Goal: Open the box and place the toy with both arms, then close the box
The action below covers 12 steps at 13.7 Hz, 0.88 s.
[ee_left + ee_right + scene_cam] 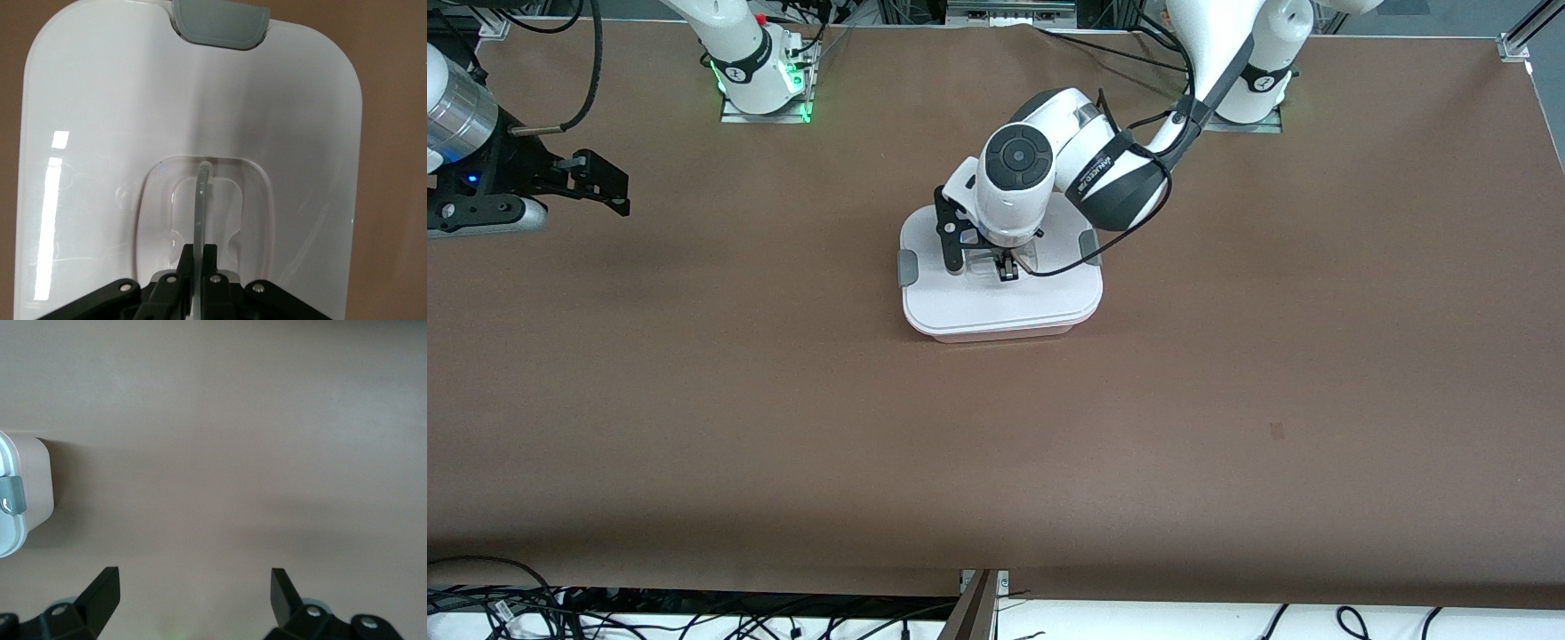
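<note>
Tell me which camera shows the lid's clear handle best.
The left wrist view: the handle stands upright in the lid's recess, pinched by the left gripper. In the front view the arm mostly hides it. The right wrist view shows only a corner of the box.

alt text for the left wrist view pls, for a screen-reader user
The left gripper is shut on the clear handle, which stands up from a recess in the white lid of the box. One grey clip sits on the lid's edge, with brown table showing around the lid.
</note>
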Each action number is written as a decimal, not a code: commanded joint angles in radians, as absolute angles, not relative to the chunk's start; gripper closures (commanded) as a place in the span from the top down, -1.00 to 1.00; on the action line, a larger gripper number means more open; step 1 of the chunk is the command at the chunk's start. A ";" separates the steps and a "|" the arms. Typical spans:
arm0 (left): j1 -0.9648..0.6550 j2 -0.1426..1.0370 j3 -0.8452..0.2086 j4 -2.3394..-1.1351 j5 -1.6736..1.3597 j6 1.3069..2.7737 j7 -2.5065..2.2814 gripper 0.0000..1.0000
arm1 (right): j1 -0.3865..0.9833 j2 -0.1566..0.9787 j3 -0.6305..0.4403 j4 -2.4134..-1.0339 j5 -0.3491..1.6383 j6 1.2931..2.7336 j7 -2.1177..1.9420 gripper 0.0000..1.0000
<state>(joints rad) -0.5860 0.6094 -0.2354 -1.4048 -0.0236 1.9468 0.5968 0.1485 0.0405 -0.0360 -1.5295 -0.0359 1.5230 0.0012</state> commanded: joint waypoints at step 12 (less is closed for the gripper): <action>-0.585 0.598 -0.230 -1.404 0.015 1.968 0.612 1.00 | 0.143 0.040 -0.046 -1.505 -0.046 1.506 0.005 1.00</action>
